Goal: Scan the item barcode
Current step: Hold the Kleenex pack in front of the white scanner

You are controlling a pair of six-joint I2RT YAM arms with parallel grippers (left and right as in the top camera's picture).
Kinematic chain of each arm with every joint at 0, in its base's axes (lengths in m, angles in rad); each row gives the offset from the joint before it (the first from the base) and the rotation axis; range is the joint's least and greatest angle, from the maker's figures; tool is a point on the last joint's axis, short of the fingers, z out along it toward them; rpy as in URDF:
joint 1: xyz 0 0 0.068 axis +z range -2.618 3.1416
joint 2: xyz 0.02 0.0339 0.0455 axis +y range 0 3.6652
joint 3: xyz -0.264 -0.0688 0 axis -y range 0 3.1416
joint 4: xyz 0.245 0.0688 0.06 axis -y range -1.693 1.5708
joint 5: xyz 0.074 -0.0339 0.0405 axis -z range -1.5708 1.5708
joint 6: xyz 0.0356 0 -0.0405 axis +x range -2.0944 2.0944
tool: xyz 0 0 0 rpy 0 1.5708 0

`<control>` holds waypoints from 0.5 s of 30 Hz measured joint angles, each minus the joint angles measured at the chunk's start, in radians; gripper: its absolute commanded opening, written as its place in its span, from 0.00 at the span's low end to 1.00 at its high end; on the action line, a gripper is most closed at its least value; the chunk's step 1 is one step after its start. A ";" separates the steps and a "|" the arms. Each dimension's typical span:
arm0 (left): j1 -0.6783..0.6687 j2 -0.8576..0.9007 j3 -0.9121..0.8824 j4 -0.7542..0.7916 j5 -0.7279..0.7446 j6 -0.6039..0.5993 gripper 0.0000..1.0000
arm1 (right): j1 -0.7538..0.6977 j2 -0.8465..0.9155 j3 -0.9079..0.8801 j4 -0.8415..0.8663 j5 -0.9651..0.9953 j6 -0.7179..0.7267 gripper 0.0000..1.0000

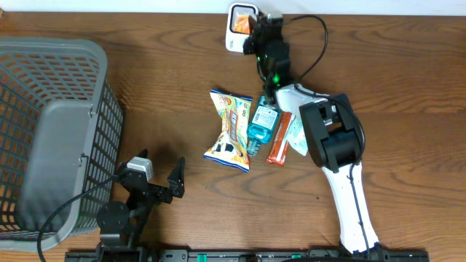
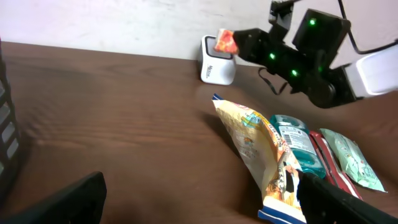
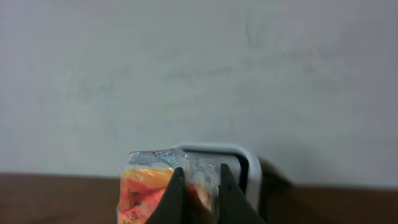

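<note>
- Overhead view, largest entry: one brown wooden bench (image 1: 145, 87), carrying everything I list below.
- One grey mesh basket (image 1: 109, 131), at the bench's left end, well apart from the loose goods.
- One right arm (image 1: 331, 138), white and black, reaching from the near edge up to the far edge of the bench, green lights lit near its wrist.
- One left hand (image 1: 158, 169), low at the near edge just right of the basket. Its fingers are spread wide with nothing between them; in the left wrist view they frame the goods from a distance.
- One snack bag (image 1: 229, 131), yellow with blue ends and crumpled at the waist, lying flat at mid-bench.
- One teal pack (image 1: 262, 122), lying against the snack bag's right edge.
- One orange-red bar (image 1: 279, 138), lying along the right side of the teal pack.
- One green-and-white sachet (image 1: 295, 131), right of the bar, with part of it under the right arm.
- One scanner (image 1: 234, 33), a small white unit standing at the far edge against the pale wall.
- One right hand (image 1: 253, 30), fingers pressed together and pinching the orange packet below.
- One orange packet (image 1: 242, 25), the item for scanning, held off the bench directly in front of the scanner's face. I cannot tell whether it touches the scanner.
</note>
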 measured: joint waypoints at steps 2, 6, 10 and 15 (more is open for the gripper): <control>0.000 0.000 0.000 0.000 0.000 0.000 0.98 | 0.000 0.013 0.061 -0.040 0.000 -0.005 0.01; 0.000 0.000 0.000 0.000 0.000 0.000 0.98 | 0.000 0.014 0.121 -0.101 0.001 -0.012 0.01; 0.000 0.000 0.000 0.000 0.000 0.000 0.98 | 0.001 0.014 0.126 -0.116 0.002 -0.047 0.01; 0.000 0.000 0.000 0.000 0.000 0.000 0.98 | 0.007 0.014 0.126 -0.128 0.001 -0.086 0.01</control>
